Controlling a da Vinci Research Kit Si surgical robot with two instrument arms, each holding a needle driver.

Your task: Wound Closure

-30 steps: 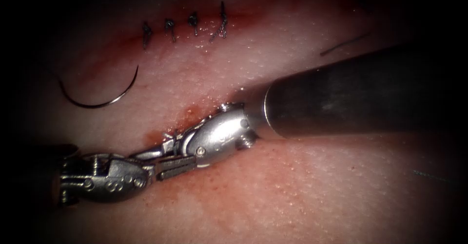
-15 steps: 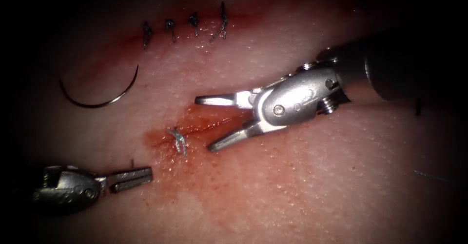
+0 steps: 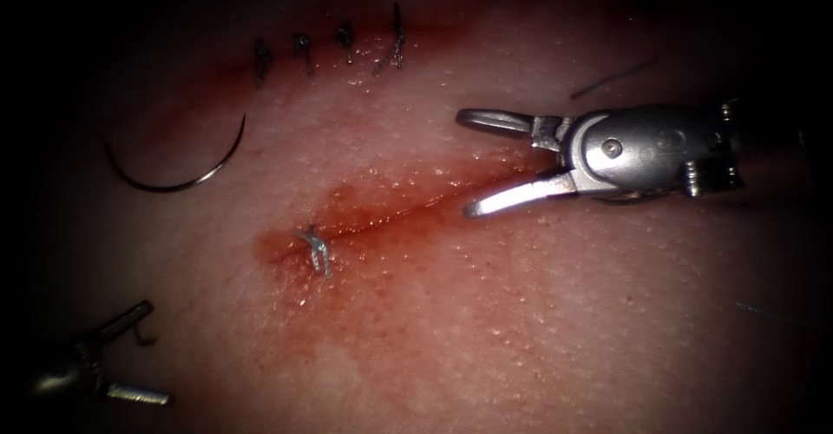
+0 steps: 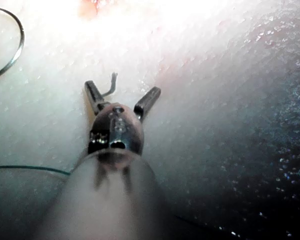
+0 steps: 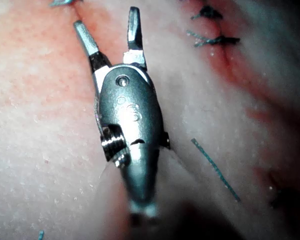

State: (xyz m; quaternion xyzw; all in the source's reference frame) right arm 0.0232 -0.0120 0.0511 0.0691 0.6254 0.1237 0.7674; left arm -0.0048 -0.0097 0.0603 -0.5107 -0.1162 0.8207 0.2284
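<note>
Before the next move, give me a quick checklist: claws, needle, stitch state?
1. Left claw open, holds nothing; a short cut end of thread sits by one jaw: ok.
2. Right claw open, holds nothing: ok.
3. Needle lies free on the tissue, left of the cut, not in the tissue: ok.
4. Knot sits at the cut's left end; whether tight: cannot tell.
5. Cut right of the knot unstitched, red fluid along it: not ok.

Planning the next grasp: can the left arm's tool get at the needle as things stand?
Probably yes. The needle lies loose on the tissue, left of the cut, held by neither tool. The left tool is open and empty, with bare tissue between. The right tool is open, far off.
</note>
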